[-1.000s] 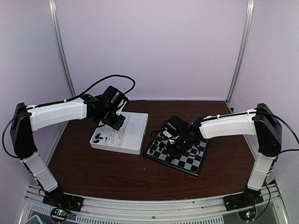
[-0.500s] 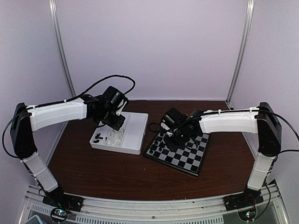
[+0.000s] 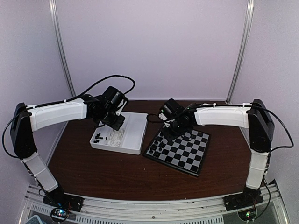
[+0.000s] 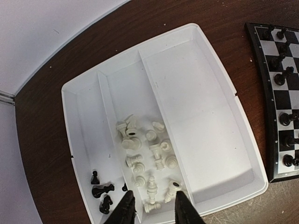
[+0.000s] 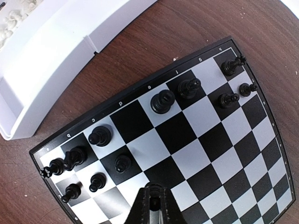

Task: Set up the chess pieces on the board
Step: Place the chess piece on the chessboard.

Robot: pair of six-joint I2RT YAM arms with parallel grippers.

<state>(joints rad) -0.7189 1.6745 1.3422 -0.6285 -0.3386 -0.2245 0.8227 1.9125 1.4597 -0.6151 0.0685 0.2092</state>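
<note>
The board point(image 3: 187, 154) lies right of centre, with several black chess pieces point(image 5: 162, 101) standing on its two rows nearest the tray. My right gripper point(image 5: 153, 192) hovers over those rows, shut on a small black chess piece whose rounded top shows between the fingertips. In the top view the right gripper point(image 3: 169, 132) sits above the board's far left corner. My left gripper point(image 4: 154, 212) hangs open above the tray's near end, holding nothing. Below it lie several white chess pieces point(image 4: 140, 158) in the middle compartment. A few black ones point(image 4: 103, 190) lie in the narrow left compartment.
The white divided tray point(image 4: 196, 102) sits left of the board point(image 4: 284, 100) with a narrow strip of brown table between them. Its wide right compartment holds nothing. The tray's long wall point(image 5: 46, 60) shows in the right wrist view. White enclosure walls stand behind and beside the table.
My right gripper has travelled from the middle of the board to its far left corner, toward the tray. The left arm has stayed still.
</note>
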